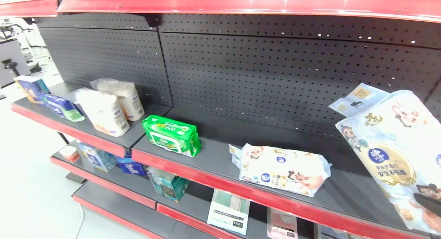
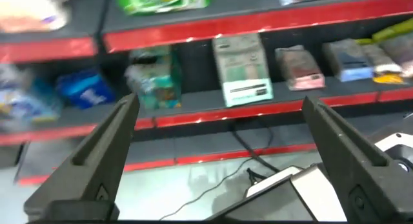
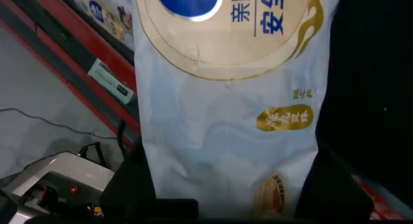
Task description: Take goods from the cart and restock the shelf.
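The right gripper [image 3: 219,185] has its two dark fingers [image 3: 132,179] squeezed on the sides of the big pale blue pack [image 3: 226,114], near the pack's low end, so the pack is right there between them. In the head view the big pack is at the far right of the frame. It stands tall, with its long side going up and down and its top leaning a little to the left. Its low end is close to the red front edge [image 1: 220,178] of the middle shelf [image 1: 241,132], and I cannot tell if it touches the shelf yet. I think the job now is to set it down (the right arm is the one to do it, as it has the pack). To the left of it lies a white cartoon pack [image 1: 280,168], long side along the shelf, and there is bare dark shelf between the two and behind them. The flat pale piece at the top of the big pack is its own end flap. The green pack [image 1: 170,134] is far off to the left. The left gripper [image 2: 221,101] is wide open with nothing in it, down by the lower shelves.
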Available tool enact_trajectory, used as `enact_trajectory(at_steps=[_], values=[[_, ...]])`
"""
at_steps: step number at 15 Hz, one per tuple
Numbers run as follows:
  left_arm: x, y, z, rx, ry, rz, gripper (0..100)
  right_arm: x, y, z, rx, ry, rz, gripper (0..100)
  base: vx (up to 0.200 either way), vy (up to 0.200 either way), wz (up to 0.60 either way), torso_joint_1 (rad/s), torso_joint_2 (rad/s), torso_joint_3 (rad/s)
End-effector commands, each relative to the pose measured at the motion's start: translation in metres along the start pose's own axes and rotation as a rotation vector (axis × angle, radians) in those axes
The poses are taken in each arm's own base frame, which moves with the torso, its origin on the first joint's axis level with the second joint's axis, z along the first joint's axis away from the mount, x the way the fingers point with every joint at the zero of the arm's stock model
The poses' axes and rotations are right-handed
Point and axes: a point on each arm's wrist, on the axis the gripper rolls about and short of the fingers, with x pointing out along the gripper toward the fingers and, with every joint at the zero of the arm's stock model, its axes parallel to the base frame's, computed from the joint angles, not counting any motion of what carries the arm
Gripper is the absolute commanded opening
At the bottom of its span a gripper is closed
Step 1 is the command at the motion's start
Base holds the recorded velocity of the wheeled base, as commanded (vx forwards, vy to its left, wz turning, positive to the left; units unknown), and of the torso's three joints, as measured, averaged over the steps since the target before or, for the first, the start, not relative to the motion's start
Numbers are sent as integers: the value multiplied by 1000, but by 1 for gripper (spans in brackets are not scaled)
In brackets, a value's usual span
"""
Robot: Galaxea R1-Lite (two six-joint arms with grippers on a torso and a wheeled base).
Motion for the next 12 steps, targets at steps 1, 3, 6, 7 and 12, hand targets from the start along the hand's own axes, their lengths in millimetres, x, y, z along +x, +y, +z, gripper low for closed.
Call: enact_trajectory(at_steps=[1, 3, 6, 7, 12], values=[[-1, -1, -7, 4, -11, 3, 100, 19, -4, 7, 3, 52, 18, 0, 0, 0, 0, 0, 0, 0], [-1, -3, -15, 7, -19, 8, 100, 41, -7, 12, 5, 79, 29, 0, 0, 0, 0, 0, 0, 0], [-2, -5, -24, 11, -34, 23, 100, 77, -14, 24, -14, 88, 103, 0, 0, 0, 0, 0, 0, 0], [-2, -5, -24, 11, -35, 25, 100, 78, -15, 24, -16, 89, 102, 0, 0, 0, 0, 0, 0, 0], [5, -5, -37, -60, -83, 46, 100, 115, -34, 36, -79, 143, 109, 0, 0, 0, 0, 0, 0, 0]])
